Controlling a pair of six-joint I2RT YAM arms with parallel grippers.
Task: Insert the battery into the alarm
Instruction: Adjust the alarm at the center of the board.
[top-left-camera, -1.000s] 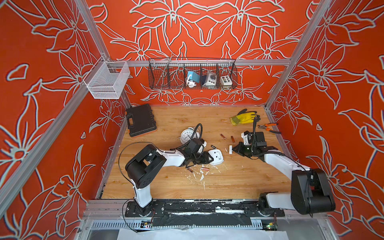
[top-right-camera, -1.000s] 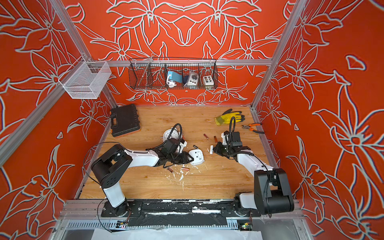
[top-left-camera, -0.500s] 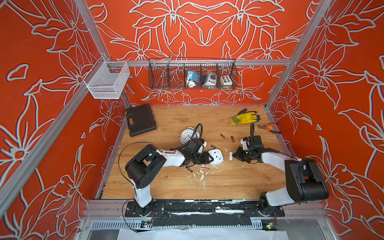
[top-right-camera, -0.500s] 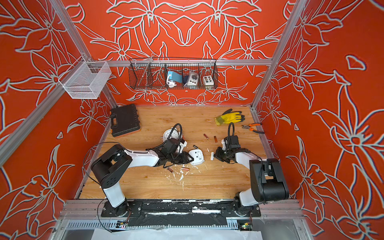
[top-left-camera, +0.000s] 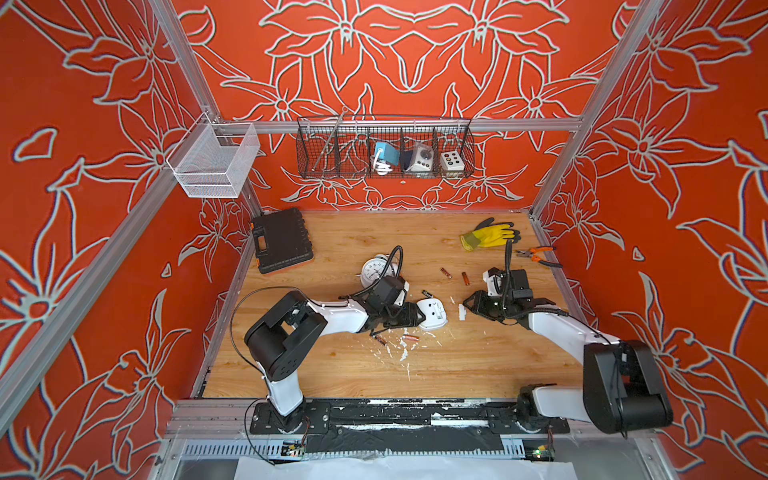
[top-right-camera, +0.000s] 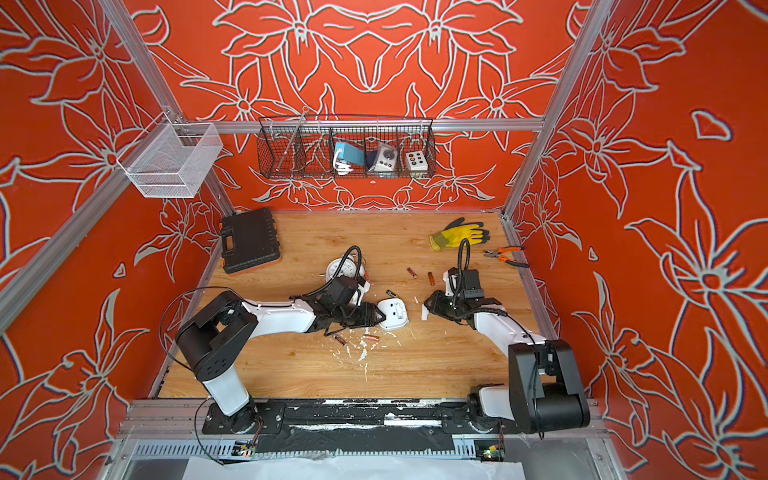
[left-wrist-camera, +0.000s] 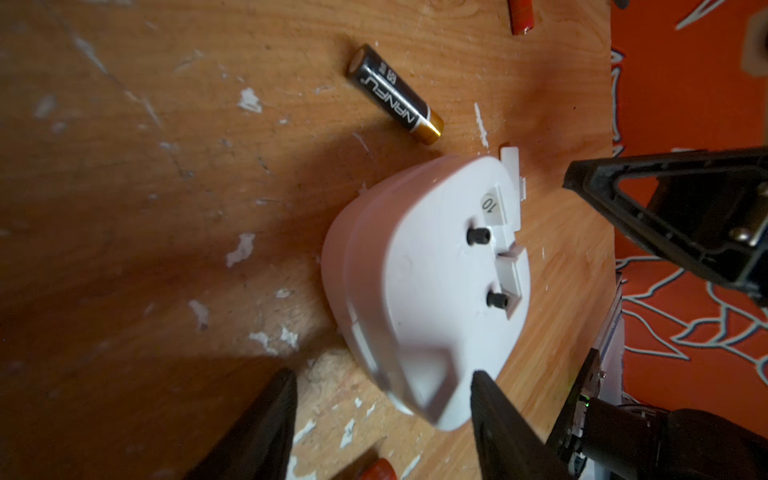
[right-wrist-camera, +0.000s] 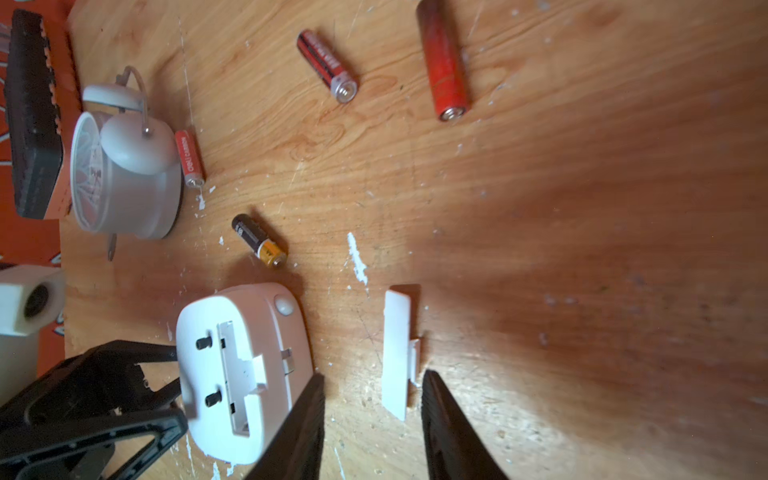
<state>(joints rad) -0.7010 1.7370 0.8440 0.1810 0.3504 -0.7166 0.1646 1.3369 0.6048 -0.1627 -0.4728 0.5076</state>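
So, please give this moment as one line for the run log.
left gripper: open, straddling end of white alarm | right gripper: open, straddling battery cover | battery bay: uncovered | black battery: loose beside alarm

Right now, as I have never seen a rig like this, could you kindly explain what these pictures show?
You see a robot with a left arm and a right arm, bolted at the front of a wooden table. Two pictures look down from one overhead camera pair; the other two come from a camera on each wrist. In the middle lies a white alarm, back up, battery bay uncovered, its cover beside it and a black battery nearby. The left tool stands open around the alarm's edge; the right tool stands open around the cover; neither grips anything. Also there: red batteries, a twin-bell clock, a yellow glove, pliers and a black case.
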